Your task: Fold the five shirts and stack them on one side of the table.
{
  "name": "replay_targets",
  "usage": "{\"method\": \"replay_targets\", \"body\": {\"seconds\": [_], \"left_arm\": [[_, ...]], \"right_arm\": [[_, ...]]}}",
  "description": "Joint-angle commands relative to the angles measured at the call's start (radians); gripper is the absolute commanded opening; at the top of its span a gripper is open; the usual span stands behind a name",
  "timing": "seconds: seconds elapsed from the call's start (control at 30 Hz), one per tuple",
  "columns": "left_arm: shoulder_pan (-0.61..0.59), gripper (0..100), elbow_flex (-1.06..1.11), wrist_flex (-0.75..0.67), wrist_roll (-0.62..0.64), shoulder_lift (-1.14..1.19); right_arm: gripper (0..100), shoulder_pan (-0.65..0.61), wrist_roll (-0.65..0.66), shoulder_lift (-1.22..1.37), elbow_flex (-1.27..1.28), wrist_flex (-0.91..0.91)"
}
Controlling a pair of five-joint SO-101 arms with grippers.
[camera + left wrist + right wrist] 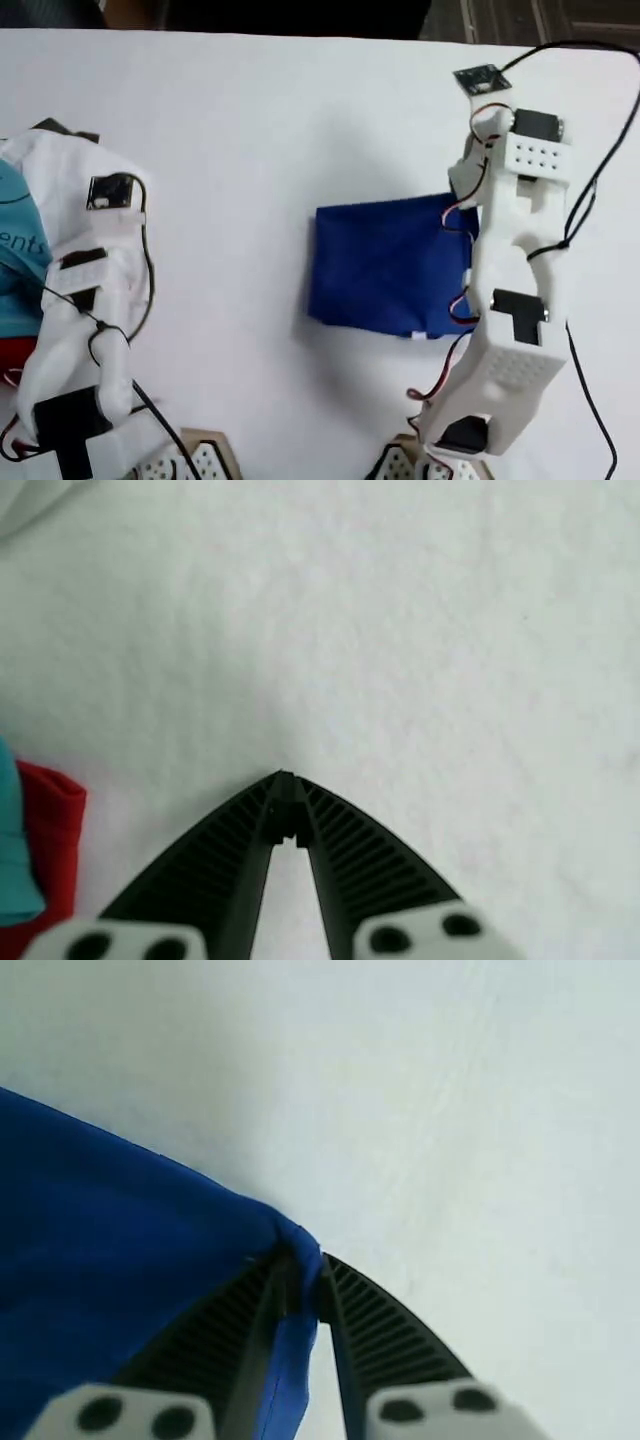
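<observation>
Blue shirt (pixel 385 265) lying folded mid-table (pixel 250 120); right gripper (pixel 300 1270) jaws pinching its corner. White shirt (pixel 60 190), teal shirt (pixel 20 240) and red shirt (pixel 45 820) lying heaped well apart from blue shirt, apparently unfolded. Left gripper (pixel 285 785) hanging at heap, jaws closed, empty. Judging: first fold nearing done, stack pending.

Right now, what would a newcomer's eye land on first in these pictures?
The folded blue shirt in the middle of the white table stands out most, with the right gripper pinching one of its corners. At the table's left edge in the high view lies a heap of a white shirt, a teal shirt and a red shirt, with the left gripper shut close by.
</observation>
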Motion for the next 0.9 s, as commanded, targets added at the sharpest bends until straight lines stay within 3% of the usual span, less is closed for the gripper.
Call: {"method": "replay_targets", "body": {"seconds": [0.0,0.4,0.63,0.77,0.87], "left_arm": [[0.008,3,-0.001,-0.014,0.003,-0.041],[0.008,3,-0.001,-0.014,0.003,-0.041],[0.008,3,-0.001,-0.014,0.003,-0.041],[0.008,3,-0.001,-0.014,0.003,-0.041],[0.008,3,-0.001,-0.014,0.003,-0.041]], "right_arm": [[2.1,-0.028,0.0,0.018,-0.028,-0.027],[2.6,0.016,-0.002,0.111,-0.032,-0.036],[17.0,0.03,-0.002,-0.005,-0.031,-0.031],[14.4,0.019,-0.003,-0.081,-0.025,-0.021],[6.1,-0.016,-0.003,-0.102,-0.023,0.018]]}}
